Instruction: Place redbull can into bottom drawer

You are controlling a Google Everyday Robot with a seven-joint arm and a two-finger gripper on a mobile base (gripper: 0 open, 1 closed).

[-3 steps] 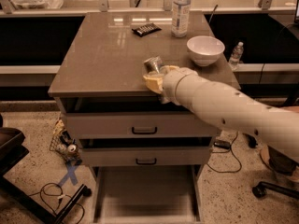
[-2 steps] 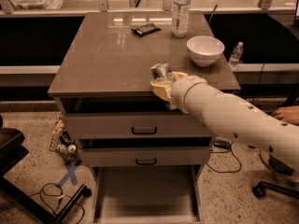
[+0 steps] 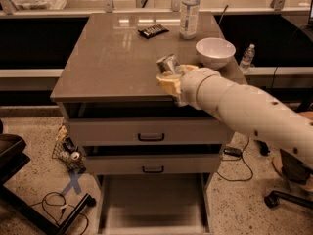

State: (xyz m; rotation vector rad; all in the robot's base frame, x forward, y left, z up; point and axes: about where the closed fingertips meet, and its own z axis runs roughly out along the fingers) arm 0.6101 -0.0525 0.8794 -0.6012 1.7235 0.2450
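Note:
The redbull can [image 3: 168, 62] shows only its shiny silver top and upper body, tilted, sticking up out of my gripper [image 3: 169, 80] over the front right part of the brown cabinet top [image 3: 112, 58]. The yellowish fingers [image 3: 166, 84] are closed around the can's lower part, which is hidden. The bottom drawer [image 3: 152, 207] is pulled out below, a pale grey shallow tray with a bare floor, straight under the cabinet front.
A clear water bottle [image 3: 189, 11], a white bowl [image 3: 215, 52] and a dark snack packet [image 3: 153, 31] stand on the top. Two closed-looking drawers with black handles [image 3: 151, 137] sit above the open one. Cables and cans [image 3: 68, 153] lie on the floor at left; a chair base [image 3: 288, 197] is at right.
My arm has shifted to the right along the cabinet's front edge, carrying the can with it. Nothing else has moved.

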